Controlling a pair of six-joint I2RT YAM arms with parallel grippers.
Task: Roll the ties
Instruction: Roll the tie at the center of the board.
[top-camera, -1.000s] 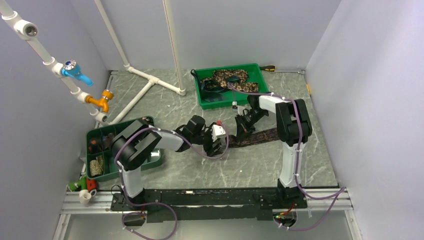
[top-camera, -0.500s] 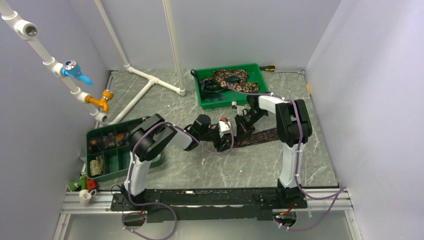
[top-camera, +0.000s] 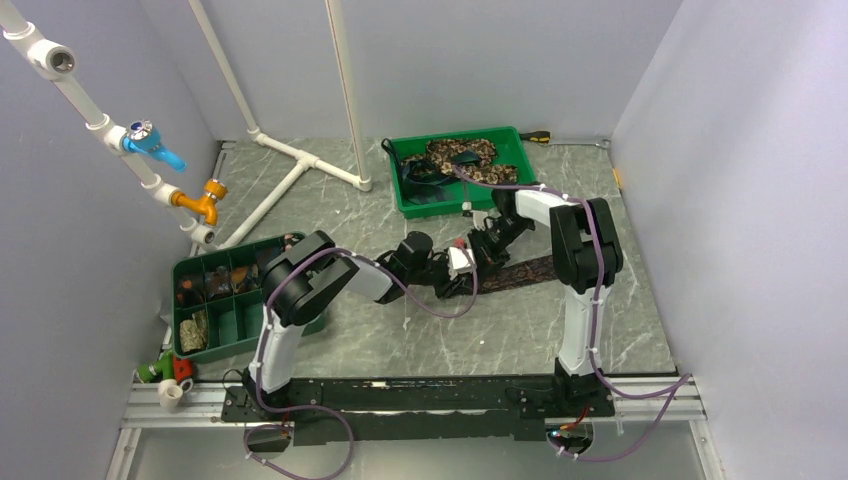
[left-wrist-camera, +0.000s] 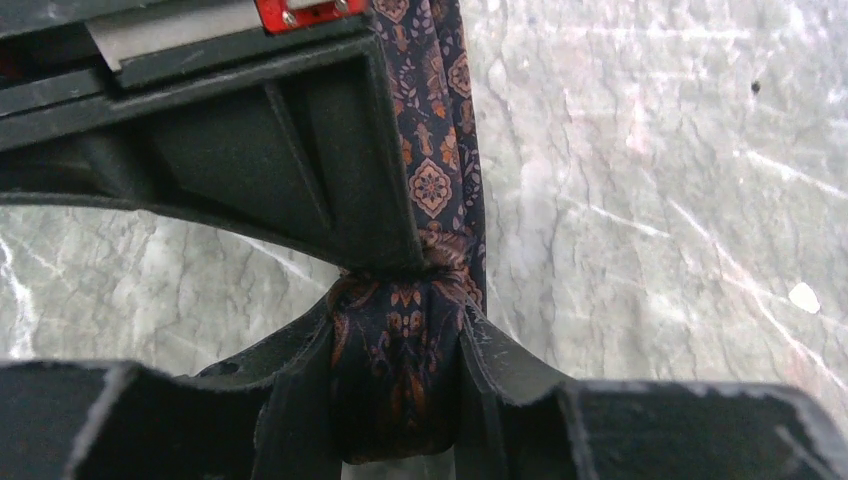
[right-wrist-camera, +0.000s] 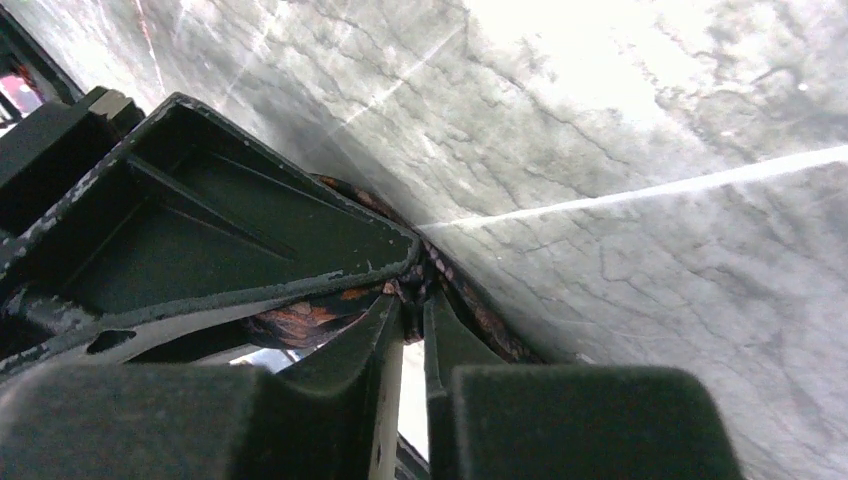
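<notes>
A dark tie with a fine orange pattern (top-camera: 528, 270) lies flat on the marble table, running right from the two grippers. Its near end is a small roll (left-wrist-camera: 400, 385) in the left wrist view, and a flat strip (left-wrist-camera: 432, 170) leads away from it. My left gripper (left-wrist-camera: 400, 330) (top-camera: 462, 268) is shut on that roll, one finger on each side. My right gripper (right-wrist-camera: 412, 300) (top-camera: 479, 249) meets it from the far side and is shut on a fold of the same tie. The left gripper's finger (right-wrist-camera: 220, 230) fills much of the right wrist view.
A green tray (top-camera: 518, 150) at the back holds mottled tan-and-brown ties (top-camera: 462, 155). A green compartment tray (top-camera: 205, 305) sits at the left edge. White pipes (top-camera: 300, 160) lie on the table's back left. A screwdriver (top-camera: 538, 136) lies to the right of the back tray.
My left arm has reached right to the right gripper, and its jaws have closed from wide open onto the tie's rolled end. The right gripper has stayed in place.
</notes>
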